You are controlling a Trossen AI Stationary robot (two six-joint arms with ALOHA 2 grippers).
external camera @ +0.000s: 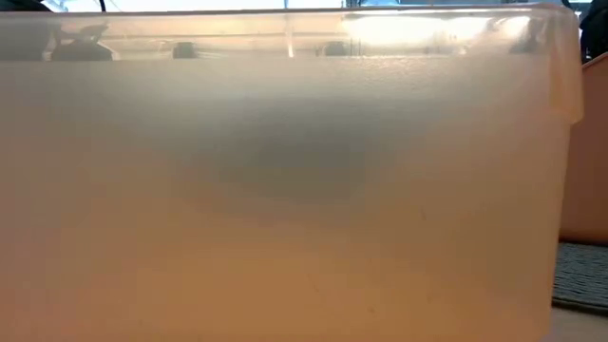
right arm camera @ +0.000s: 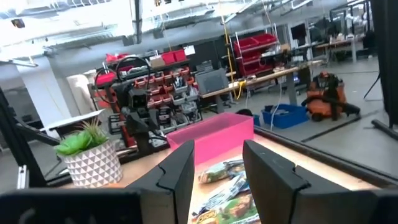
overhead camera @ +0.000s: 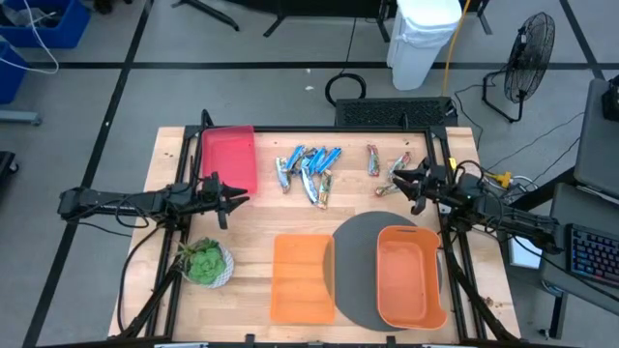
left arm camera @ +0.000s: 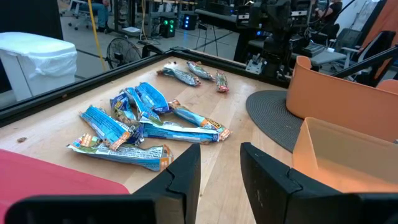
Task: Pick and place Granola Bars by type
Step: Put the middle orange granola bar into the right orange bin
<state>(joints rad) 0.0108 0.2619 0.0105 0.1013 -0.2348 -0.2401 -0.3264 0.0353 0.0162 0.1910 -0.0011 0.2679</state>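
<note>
The granola bars lie flat on the wooden table near its far edge. A pile of mostly blue ones sits in the middle, and a few reddish and silvery ones lie further right. My left gripper is open, left of the blue pile and beside the red tray. My right gripper is open, close beside the right-hand bars, and bars show between its fingers. Neither gripper holds anything.
A red tray sits at the far left. An orange flat tray and an orange bin on a grey round mat sit near the front. A plant in a white bowl stands front left. An orange container wall fills the low view.
</note>
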